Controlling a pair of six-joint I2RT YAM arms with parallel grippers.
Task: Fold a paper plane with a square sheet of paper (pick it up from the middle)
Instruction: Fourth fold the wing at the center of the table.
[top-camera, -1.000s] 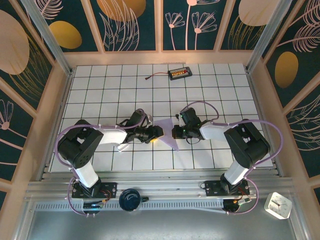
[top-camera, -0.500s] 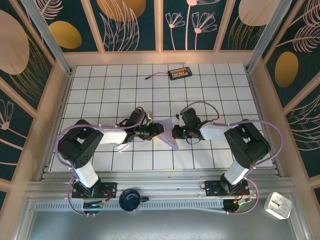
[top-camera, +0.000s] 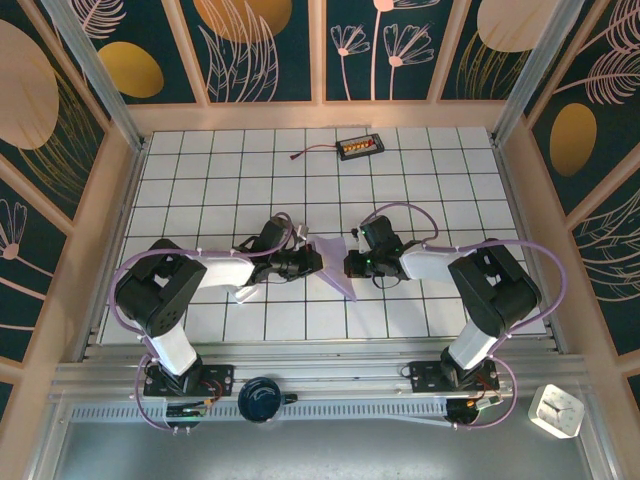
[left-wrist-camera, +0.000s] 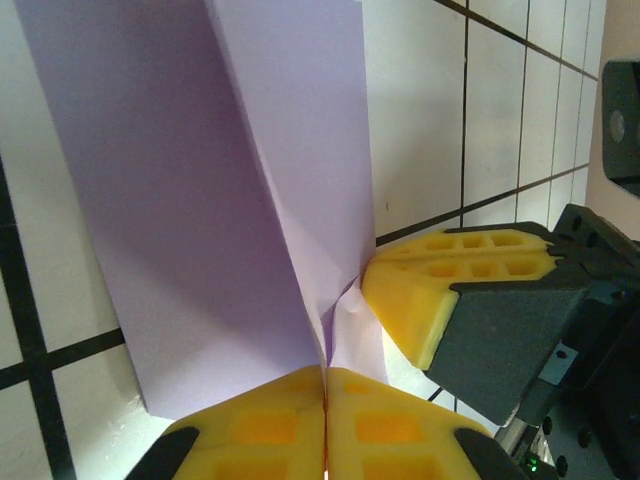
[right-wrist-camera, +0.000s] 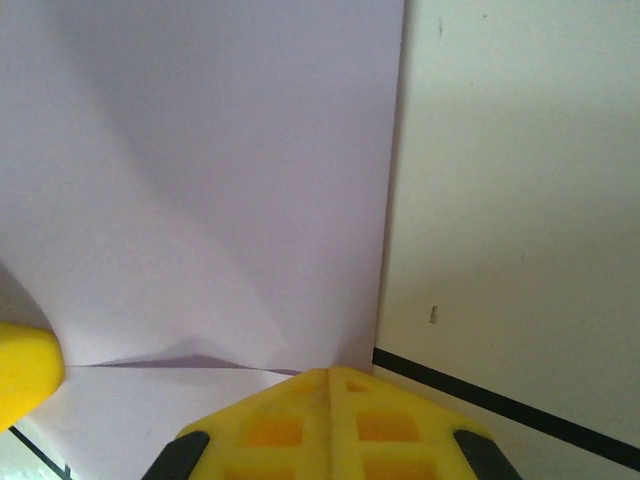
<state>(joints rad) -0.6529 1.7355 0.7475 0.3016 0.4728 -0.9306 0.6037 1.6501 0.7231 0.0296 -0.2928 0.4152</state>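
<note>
The lavender sheet of paper (top-camera: 336, 265) lies mid-table, folded into a narrow pointed wedge, between the two grippers. In the left wrist view a raised crease of the paper (left-wrist-camera: 200, 200) runs into the seam of my left gripper (left-wrist-camera: 325, 385), whose yellow fingers are shut on it. My left gripper (top-camera: 314, 262) sits at the wedge's left edge. My right gripper (top-camera: 350, 266) is at the wedge's right edge, and its finger (left-wrist-camera: 440, 290) touches the paper. In the right wrist view my right gripper (right-wrist-camera: 330, 378) is shut, its tip at the corner of the paper (right-wrist-camera: 200, 180); no paper shows between its fingers.
A black box with orange connectors (top-camera: 358, 148) and a red wire (top-camera: 305, 153) lie near the back edge. A small white block (top-camera: 246, 293) sits beside the left arm. Wooden walls (top-camera: 120, 200) enclose the tiled table (top-camera: 450, 190).
My left gripper was open and has closed on the paper's raised crease. The right gripper has stayed shut in the same place.
</note>
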